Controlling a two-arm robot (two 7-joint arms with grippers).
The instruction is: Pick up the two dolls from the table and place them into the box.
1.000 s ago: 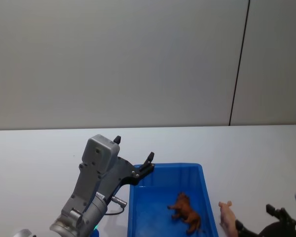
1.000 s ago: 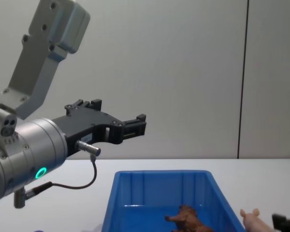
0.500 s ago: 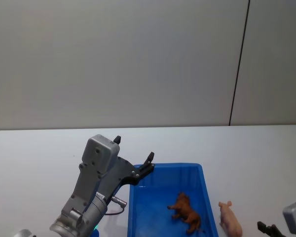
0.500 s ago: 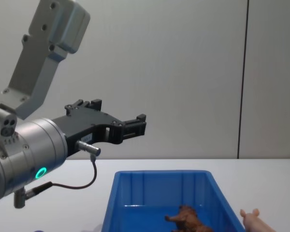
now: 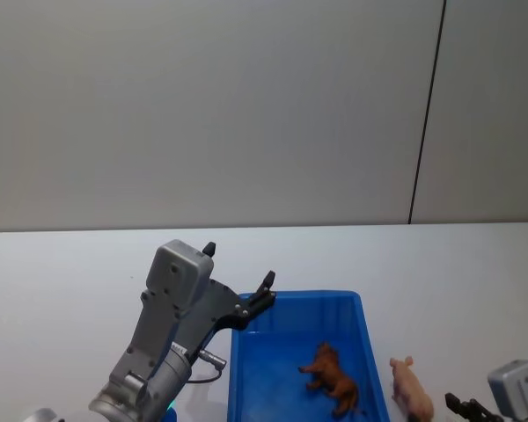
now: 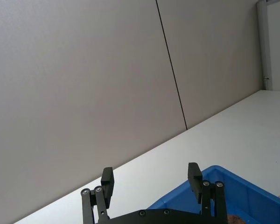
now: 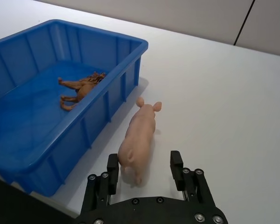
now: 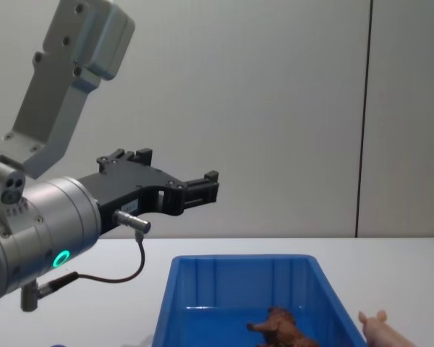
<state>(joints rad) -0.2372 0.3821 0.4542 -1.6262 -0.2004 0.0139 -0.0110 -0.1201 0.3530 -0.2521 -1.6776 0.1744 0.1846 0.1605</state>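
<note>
Lining up on the doll that is left outside, I hold the right gripper (image 7: 144, 162) at the bottom centre of the right wrist view. Its fingers are spread wide and grasp nothing. They frame the hind end of the pink pig doll (image 7: 140, 133), which I judge is why they are set this far apart: to straddle its narrow body.

The pig rests on the white table (image 7: 214, 93), snout pointing toward the top of that frame. It sits just beside the outer wall of the blue box (image 7: 126, 44) without clearly touching it, so one finger must pass between toy and bin.

From this angle I cannot tell whether the fingers are already level with the pig or hang above it. In the head view the gripper sits at the lower right corner, a little apart from the toy.

The shaggy brown doll (image 7: 79, 87) lies on the box floor, close to the wall on the pig's side, so half the job looks done.

The left gripper (image 6: 150, 176) is released and empty too. In the chest view it hangs high at centre left, well above the box's rim, which leaves the bin's mouth free for the pig to come in from the right.
</note>
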